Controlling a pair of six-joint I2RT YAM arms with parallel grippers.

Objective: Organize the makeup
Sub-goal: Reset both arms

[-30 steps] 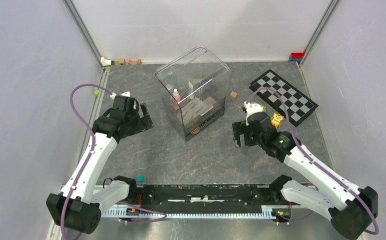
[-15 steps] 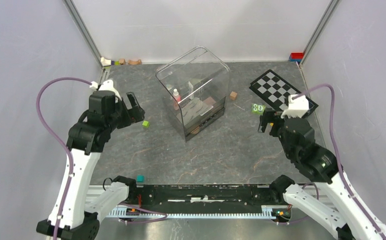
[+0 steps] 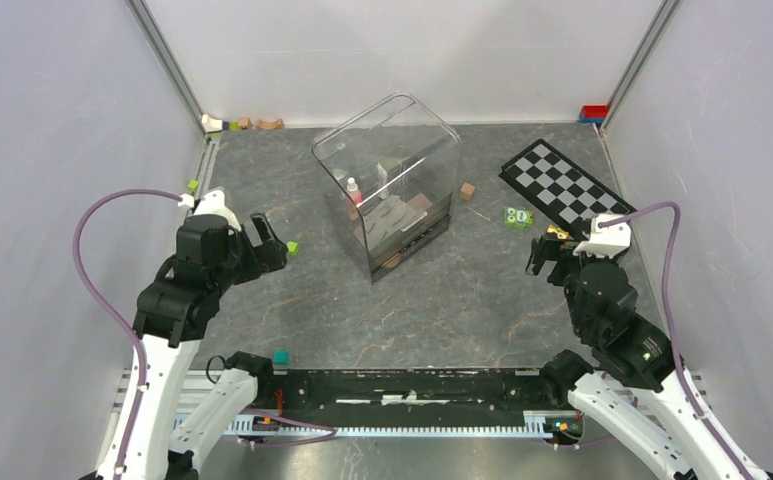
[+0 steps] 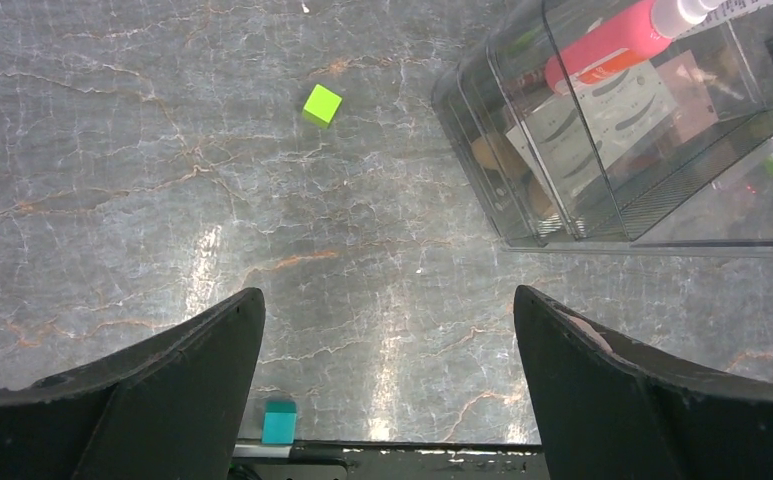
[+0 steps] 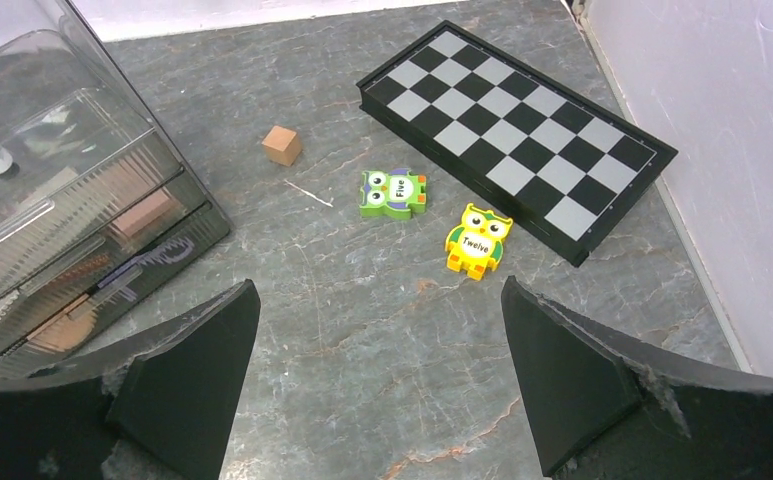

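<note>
Both spread jaws hang apart from makeup.

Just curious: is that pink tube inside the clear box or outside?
Inside. The pink tube shows through the wall of the clear organizer.

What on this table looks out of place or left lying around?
A thin stick lies loose beside the brown cube, outside the clear organizer; too small to tell if it is makeup. A green owl, a yellow owl and a lime cube also lie scattered, none of them makeup.
</note>
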